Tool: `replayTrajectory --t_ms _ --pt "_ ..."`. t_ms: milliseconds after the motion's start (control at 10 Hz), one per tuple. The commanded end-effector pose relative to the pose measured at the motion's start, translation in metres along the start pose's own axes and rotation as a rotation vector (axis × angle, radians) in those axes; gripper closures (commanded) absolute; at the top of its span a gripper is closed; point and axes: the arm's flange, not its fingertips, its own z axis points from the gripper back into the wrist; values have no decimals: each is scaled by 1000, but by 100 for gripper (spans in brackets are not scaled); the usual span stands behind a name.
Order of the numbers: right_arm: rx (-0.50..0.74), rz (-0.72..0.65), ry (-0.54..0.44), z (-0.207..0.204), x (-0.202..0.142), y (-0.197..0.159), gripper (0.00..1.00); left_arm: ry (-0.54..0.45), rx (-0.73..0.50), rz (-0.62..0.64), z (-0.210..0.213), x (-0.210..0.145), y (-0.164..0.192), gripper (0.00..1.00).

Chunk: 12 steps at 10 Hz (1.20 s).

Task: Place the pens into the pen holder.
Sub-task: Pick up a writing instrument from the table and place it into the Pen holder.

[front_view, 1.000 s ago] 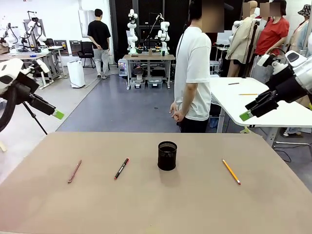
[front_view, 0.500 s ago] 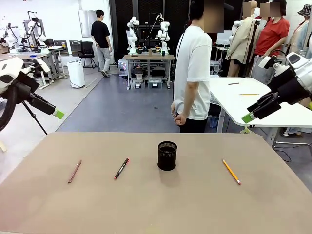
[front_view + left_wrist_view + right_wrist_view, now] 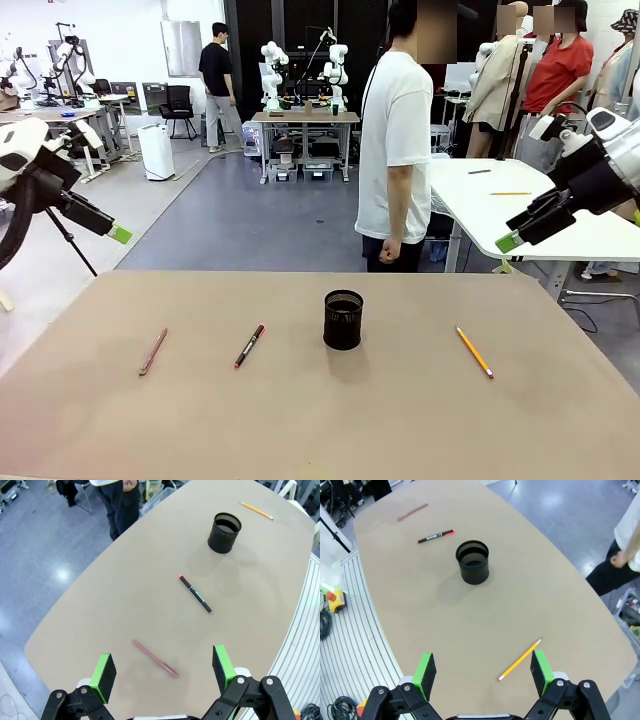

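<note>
The black mesh pen holder (image 3: 343, 320) stands upright mid-table. Left of it lie the black pen with red ends (image 3: 250, 345) and, farther left, the pinkish-red pencil (image 3: 153, 351). The yellow pencil (image 3: 475, 352) lies to the holder's right. My left gripper (image 3: 117, 234) hangs open high off the table's left side. From its wrist view the left gripper (image 3: 163, 661) looks down on the pinkish-red pencil (image 3: 154, 658), black pen (image 3: 195, 594) and holder (image 3: 224, 532). My right gripper (image 3: 506, 240) is open, high at the right. The right gripper (image 3: 483, 671) looks down on the yellow pencil (image 3: 520, 666) and holder (image 3: 473, 562).
A person in a white shirt (image 3: 395, 150) stands just beyond the table's far edge, one hand (image 3: 385, 251) at the side. The tan table (image 3: 320, 420) has bare room in front of the pens. A white table (image 3: 520, 205) stands behind at the right.
The person at the far edge has turned and brought a hand from behind the back to the side. The right gripper shifted very slightly; the pens and holder have not moved.
</note>
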Motion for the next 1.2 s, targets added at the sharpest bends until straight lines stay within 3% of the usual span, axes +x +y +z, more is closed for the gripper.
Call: replayTrajectory --t_ms 0,300,700,800,1000,1100 --pt "6 4 -11 0 0 -1 0 -15 -12 1 2 -1 -1 0" --pt "6 4 -11 0 0 -1 0 -15 -12 1 2 -1 -1 0" --pt "6 4 -11 0 0 -1 0 73 -11 28 -3 4 3 0" --pt "6 4 -11 0 0 -1 0 147 100 155 -9 6 10 0" --pt "6 4 -11 0 0 -1 0 265 180 309 -31 14 17 0" --pt "6 4 -11 0 0 -1 0 343 288 405 -47 21 23 0"
